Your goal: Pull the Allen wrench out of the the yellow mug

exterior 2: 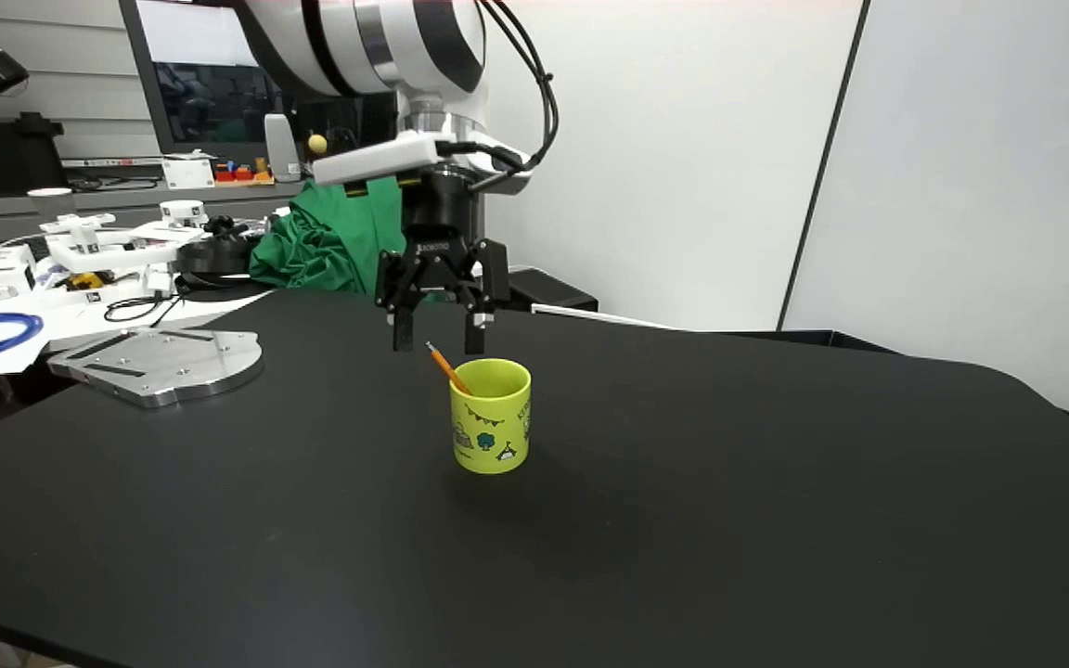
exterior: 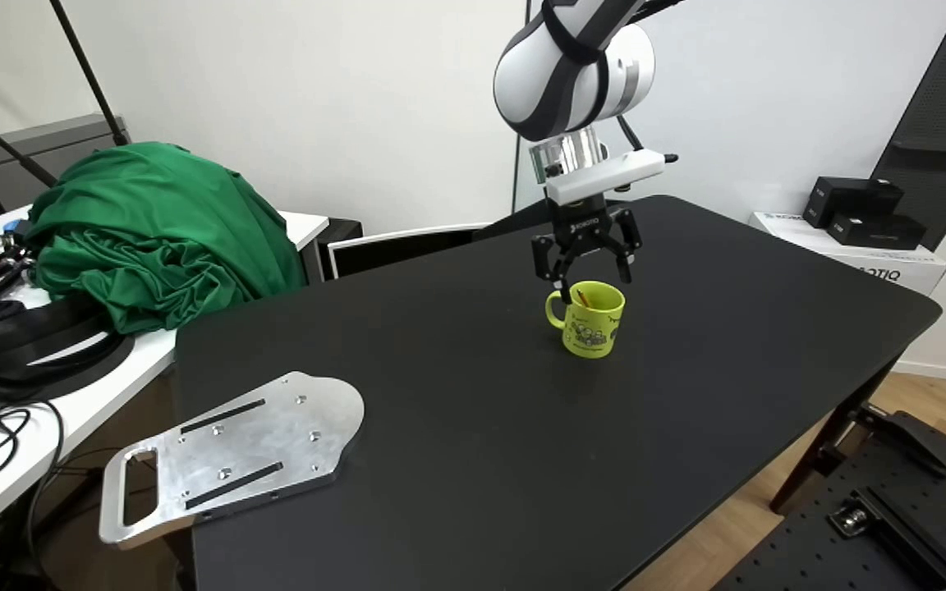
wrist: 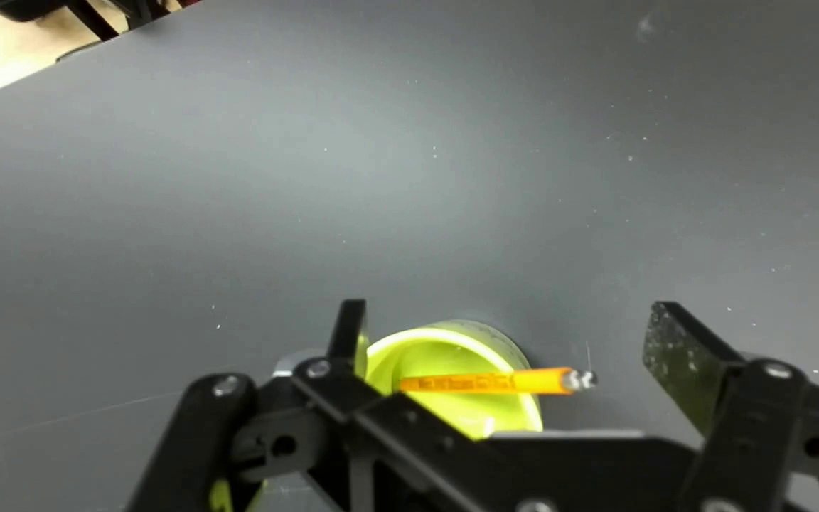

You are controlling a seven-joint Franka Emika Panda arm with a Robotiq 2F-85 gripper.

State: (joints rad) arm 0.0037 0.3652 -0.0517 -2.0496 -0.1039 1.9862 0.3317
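Black table (exterior: 456, 460) — gripper (exterior 2: 438, 348) spread wide, pencil (wrist: 495, 382) between, untouched.

Orange pencil (wrist: 480, 382) aslant in yellow mug (wrist: 448, 355) beneath wide-spread claw (wrist: 512, 336)

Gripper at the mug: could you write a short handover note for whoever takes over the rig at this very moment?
Gripper: open, poised at the mug, holding nothing. In the wrist view the pencil shows between its jaws; depth unclear.
Mug: upright on the table.
Pencil (the task wording says otherwise): leans in the mug, silvery end out past the rim.
Done: gripper brought near; nothing pulled out yet.
Left: close on the pencil, then lift it clear, probably best along its slant.
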